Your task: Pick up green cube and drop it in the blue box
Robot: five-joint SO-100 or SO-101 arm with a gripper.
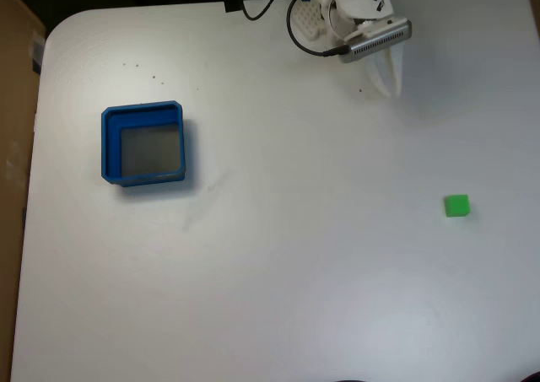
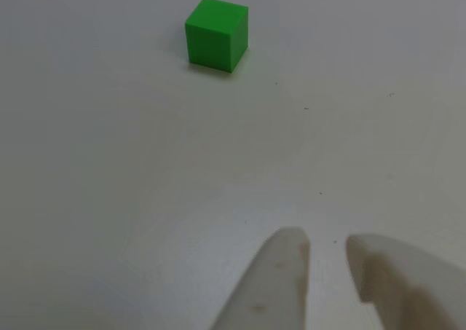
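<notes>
White tabletop runs smooth and bare under everything, with a brown board along its left edge in the fixed view. Nearest the other view's lens, the white two-finger gripper pokes in from the bottom edge, its two pale fingertips standing slightly apart with a narrow gap between them and nothing held. That gap looks narrower than the cube, so I judge the jaws should spread wider before they descend.

Farther out in that view sits the tiny bright green solid cube, resting flat on the table, up and to the left of the fingers, with one corner edge turned toward the camera. In the fixed view the gripper hangs near the table's top edge, and the cube lies well apart from it toward the lower right.

The step in hand is the approach. It would go best by swinging the arm until the cube is centred between the fingers, turning the wrist so the pads meet two flat opposite faces instead of the corners, then lowering close to the surface before closing.

Farthest off, at the left of the fixed view, the square shallow blue plastic box with its grey floor stands empty, well away from both cube and arm.
</notes>
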